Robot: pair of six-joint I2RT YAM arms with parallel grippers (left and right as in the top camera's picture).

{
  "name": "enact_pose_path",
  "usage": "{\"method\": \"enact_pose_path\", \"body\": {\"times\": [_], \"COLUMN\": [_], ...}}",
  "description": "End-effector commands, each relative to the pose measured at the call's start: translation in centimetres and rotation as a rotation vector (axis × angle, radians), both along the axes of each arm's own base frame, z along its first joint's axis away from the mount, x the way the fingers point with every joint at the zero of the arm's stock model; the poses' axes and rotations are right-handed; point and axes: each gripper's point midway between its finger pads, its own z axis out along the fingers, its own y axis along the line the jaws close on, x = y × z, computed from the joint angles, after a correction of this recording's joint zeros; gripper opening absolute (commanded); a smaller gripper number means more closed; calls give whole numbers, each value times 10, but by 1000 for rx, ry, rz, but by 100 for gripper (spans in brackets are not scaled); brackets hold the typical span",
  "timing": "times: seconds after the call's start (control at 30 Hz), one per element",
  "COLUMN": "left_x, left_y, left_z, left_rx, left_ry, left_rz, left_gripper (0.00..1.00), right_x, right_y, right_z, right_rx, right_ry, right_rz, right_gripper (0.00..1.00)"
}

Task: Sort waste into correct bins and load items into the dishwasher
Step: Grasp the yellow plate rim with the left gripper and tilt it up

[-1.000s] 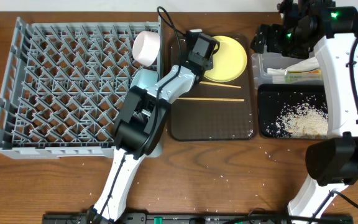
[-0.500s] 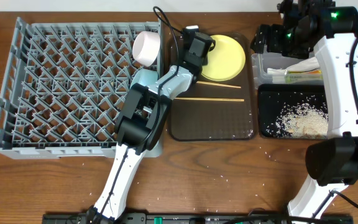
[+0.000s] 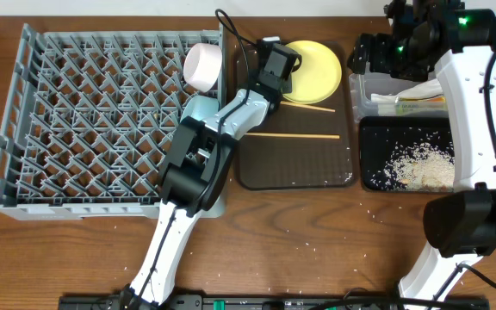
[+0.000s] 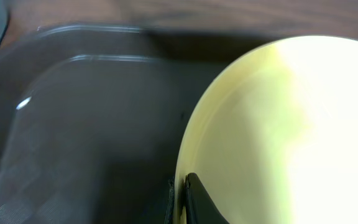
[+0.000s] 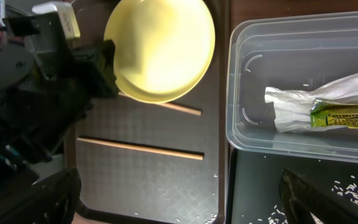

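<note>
Yellow plate [image 3: 317,71] rim in left claw [image 3: 284,81], arm outstretched

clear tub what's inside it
A crinkled snack wrapper lies inside the clear tub. The tub's other end is out of frame or covered by the right arm, so unseen.

Pale yellow plate [image 3: 317,69], grey lattice rack [image 3: 102,120], brown tray [image 3: 295,164]
</note>
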Motion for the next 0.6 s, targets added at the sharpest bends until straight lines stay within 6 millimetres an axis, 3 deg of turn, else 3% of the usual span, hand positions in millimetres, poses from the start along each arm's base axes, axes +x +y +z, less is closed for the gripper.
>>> {"method": "enact_pose_path", "body": {"times": [0.0, 0.23, 0.57], "left_x": [-12, -27, -56], "left_y": [7, 15, 32], "left_z": [22, 96, 161], "left_rx": [33, 24, 29], "left_ry": [27, 0, 12], "left_rz": [-35, -40, -84], "left_gripper": [8, 8, 7], "right_x": [0, 0, 0], "right_y": [3, 5, 5], "right_z": [3, 3, 3], "right_rx": [-3, -3, -3], "right_ry": [-11, -11, -10], "right_rz": [16, 21, 21], "right_gripper": [99, 99, 99]}}
